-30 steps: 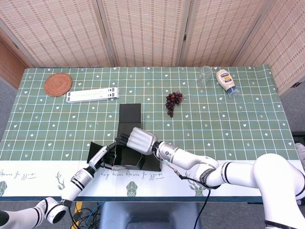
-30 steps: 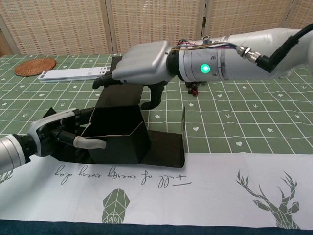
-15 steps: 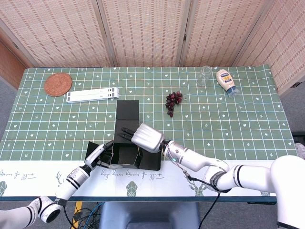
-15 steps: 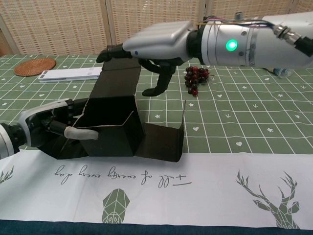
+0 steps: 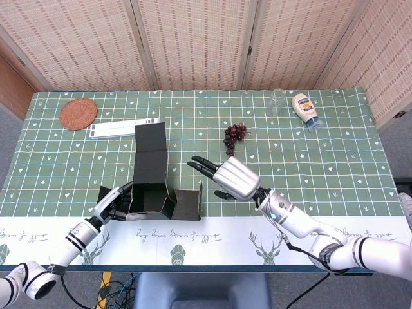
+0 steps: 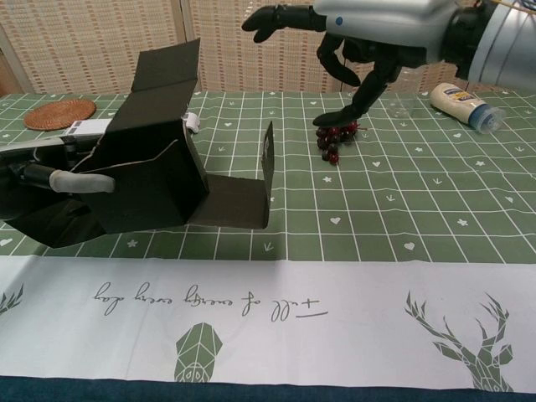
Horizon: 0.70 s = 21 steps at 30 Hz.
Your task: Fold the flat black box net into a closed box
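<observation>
Table [image 5: 322,148] under a green grid cloth, white printed runner along the near edge. Black box net [image 5: 149,187] is held up off the table near the near edge, left of centre, partly raised: body walls stand up, a tall lid panel rises at the back, one side panel lies flat toward the right with its small end flap upright. Compared with half a second ago, the whole net has shifted left and the back panel, then leaning under the right hand, now stands nearly vertical and free. Right hand [image 5: 230,178] has lifted off and withdrawn to the right of the net; fingers spread, holding nothing, not touching the card. Left hand [image 5: 114,202] stays on the net's left side, fingers curled against the left wall and flap; chest view shows a finger [image 6: 82,181] laid across the front of the wall, so it grips the card. Judgement: the walls hold their creases, but right side panel and lid remain unfolded; box far from closed, likely next the right panel needs raising. Elsewhere: white flat stand [image 5: 116,128] and woven coaster [image 5: 78,114] at far left, grapes [image 5: 234,136] mid-table, glass [image 5: 277,102] and squeeze bottle [image 5: 305,111] toward the far right corner.
</observation>
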### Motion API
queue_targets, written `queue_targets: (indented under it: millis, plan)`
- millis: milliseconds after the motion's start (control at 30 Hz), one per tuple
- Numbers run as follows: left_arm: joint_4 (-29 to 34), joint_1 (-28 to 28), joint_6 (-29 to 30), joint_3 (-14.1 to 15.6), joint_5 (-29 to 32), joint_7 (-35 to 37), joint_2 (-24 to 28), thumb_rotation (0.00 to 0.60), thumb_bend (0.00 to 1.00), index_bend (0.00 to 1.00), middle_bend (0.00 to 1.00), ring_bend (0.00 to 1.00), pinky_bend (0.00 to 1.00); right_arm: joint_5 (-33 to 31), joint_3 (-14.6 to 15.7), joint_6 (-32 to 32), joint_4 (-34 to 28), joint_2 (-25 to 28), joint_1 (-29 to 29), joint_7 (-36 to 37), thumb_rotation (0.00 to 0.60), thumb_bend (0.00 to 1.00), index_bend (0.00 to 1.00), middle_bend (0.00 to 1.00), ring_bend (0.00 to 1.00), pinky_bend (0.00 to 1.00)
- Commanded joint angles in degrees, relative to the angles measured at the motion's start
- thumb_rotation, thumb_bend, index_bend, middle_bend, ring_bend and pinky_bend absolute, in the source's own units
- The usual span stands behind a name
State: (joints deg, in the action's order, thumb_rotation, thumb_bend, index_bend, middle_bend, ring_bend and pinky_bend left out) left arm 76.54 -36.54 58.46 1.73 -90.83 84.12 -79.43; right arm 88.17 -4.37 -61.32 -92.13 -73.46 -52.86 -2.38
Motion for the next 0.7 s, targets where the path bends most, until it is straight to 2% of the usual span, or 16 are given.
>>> queue_targets:
  millis: [33, 133, 267, 367, 700]
  plan:
    - [0.6, -0.7, 0.2, 0.3, -0.9, 6.8, 2.6, 0.600, 0.08, 0.22, 0.18, 0.67, 0.78, 2.0, 1.2, -2.3, 1.0, -0.7, 2.1, -0.1, 0.600, 0.15, 0.00, 0.10, 0.75, 1.00]
    - [0.7, -1.3, 0.5, 0.5, -2.0, 9.5, 4.0, 0.600, 0.08, 0.22, 0.18, 0.63, 0.79, 3.3, 1.8, -3.8, 2.6, -3.0, 3.4, -2.0, 0.600, 0.11, 0.00, 0.10, 0.75, 1.00]
    - [1.6, -2.2, 1.0, 0.6, -2.9, 13.7, 5.7, 0.600, 0.08, 0.22, 0.18, 0.67, 0.79, 4.7, 1.5, -6.6, 5.5, -7.3, 4.9, -4.5, 0.600, 0.08, 0.00, 0.10, 0.74, 1.00]
    - [2.3, -2.8, 1.2, 0.8, -3.6, 15.3, 6.7, 0.600, 0.08, 0.22, 0.18, 0.64, 0.79, 5.8, 0.7, -9.3, 8.7, -11.4, 5.7, -6.3, 0.600, 0.05, 0.00, 0.09, 0.73, 1.00]
    - [4.1, -4.4, 1.5, 1.8, -5.1, 18.5, 8.7, 0.600, 0.08, 0.22, 0.18, 0.64, 0.78, 11.3, -1.6, -16.2, 19.3, -23.1, 5.3, -7.2, 0.600, 0.05, 0.00, 0.07, 0.70, 1.00]
